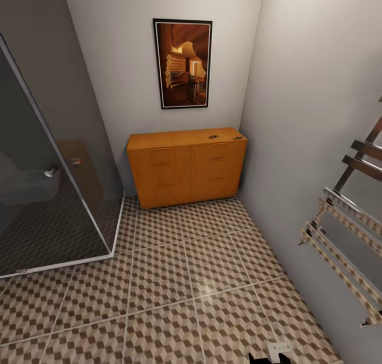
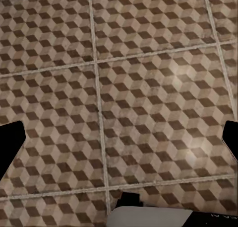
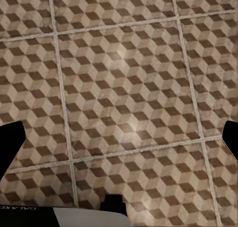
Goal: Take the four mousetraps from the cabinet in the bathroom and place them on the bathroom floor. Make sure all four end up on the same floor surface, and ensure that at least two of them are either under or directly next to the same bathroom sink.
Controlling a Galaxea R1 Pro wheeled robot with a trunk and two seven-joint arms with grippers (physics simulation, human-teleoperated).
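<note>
Cabinet (image 1: 187,165): against far wall, two mousetraps (image 1: 214,137) (tiny) on top. Bathroom floor (image 1: 175,289): cube tiles. Left gripper (image 2: 121,142), right gripper (image 3: 121,142): fingers spread wide, empty

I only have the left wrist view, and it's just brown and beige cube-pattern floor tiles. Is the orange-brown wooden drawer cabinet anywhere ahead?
Observer: Yes. In the head view the wide orange-brown wooden cabinet stands against the far wall, across the cube-patterned tiled floor.
Operator: Any traps visible on it?
Observer: A tiny dark object and a second tiny dark object lie on its top near the right end. They are too small to confirm as mousetraps.
Operator: What's beside the path?
Observer: A smoky dark glass shower panel runs along the left, up to the cabinet's left side.
</note>
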